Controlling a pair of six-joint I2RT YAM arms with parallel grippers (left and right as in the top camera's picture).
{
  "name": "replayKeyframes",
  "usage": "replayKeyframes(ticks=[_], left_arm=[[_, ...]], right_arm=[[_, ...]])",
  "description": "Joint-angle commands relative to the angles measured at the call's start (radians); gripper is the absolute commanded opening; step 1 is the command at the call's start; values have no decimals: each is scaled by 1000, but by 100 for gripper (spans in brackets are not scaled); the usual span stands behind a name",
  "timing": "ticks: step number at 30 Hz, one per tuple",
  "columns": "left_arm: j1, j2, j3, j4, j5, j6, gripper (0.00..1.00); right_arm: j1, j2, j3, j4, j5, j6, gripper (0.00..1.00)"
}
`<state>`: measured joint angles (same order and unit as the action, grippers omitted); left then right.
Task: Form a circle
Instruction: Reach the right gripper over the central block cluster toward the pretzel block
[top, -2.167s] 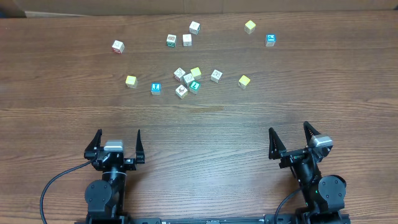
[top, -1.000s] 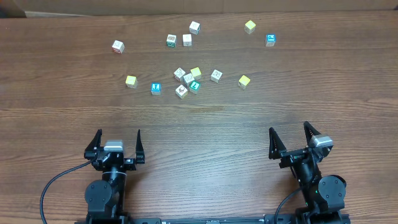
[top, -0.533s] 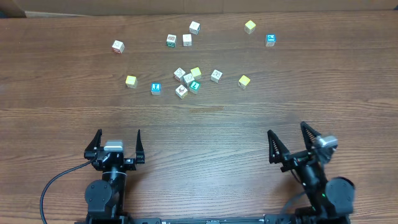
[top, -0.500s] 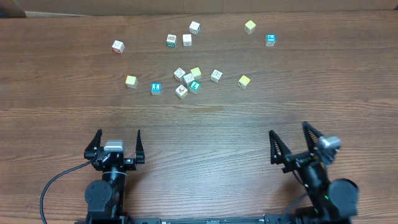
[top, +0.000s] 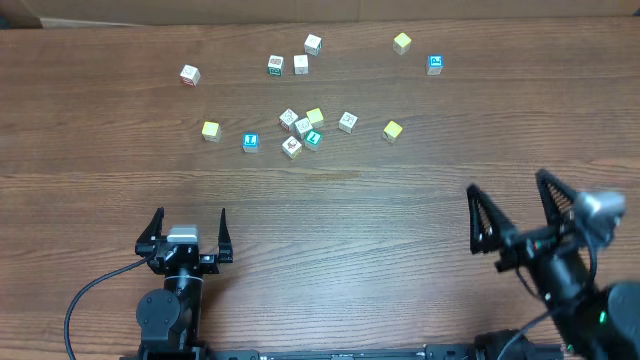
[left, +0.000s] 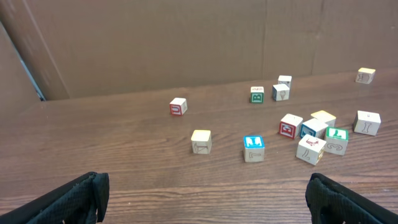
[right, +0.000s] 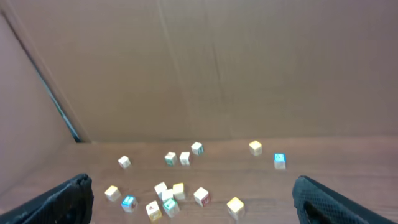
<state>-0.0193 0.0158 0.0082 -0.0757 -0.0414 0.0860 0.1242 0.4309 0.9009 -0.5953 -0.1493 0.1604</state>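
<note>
The circle (top: 303, 128) is a tiny tight ring of small cubes in the middle of the far half of the table: one pale yellow, two white with pictures, one teal-blue. Another white cube (top: 291, 147) sits just in front of it. The circle also shows at the right of the left wrist view (left: 314, 129) and low in the right wrist view (right: 168, 194). My left gripper (top: 190, 218) rests open near the front edge, far short of the cubes. My right gripper (top: 508, 185) is open and raised at the front right. Nothing sits between either pair of fingers.
Loose cubes lie scattered around the ring: a yellow one (top: 211, 130) and a blue one (top: 250, 142) to its left, a white one (top: 348, 122) and a yellow one (top: 392, 130) to its right, and several more along the back. A brown cardboard wall (left: 186, 43) stands behind the table.
My right arm has lifted and swung to the right, its gripper still open. The left arm and all the cubes have stayed put.
</note>
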Motion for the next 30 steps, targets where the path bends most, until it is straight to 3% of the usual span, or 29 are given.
replayKeyframes(ticks=[1, 7, 16, 19, 30], left_arm=[[4, -11, -3, 3, -11, 26, 100], [4, -11, -3, 3, -10, 26, 100], [4, -11, -3, 3, -10, 26, 100], [4, -11, -3, 3, -10, 26, 100], [4, -11, -3, 3, -10, 26, 100]], right_arm=[[0, 172, 161, -70, 10, -51, 100], [0, 518, 488, -263, -49, -58, 100], [0, 1195, 1217, -642, -251, -57, 100], [0, 1323, 1293, -640, -319, -57, 100], [48, 1606, 1291, -550, -407, -53, 100]])
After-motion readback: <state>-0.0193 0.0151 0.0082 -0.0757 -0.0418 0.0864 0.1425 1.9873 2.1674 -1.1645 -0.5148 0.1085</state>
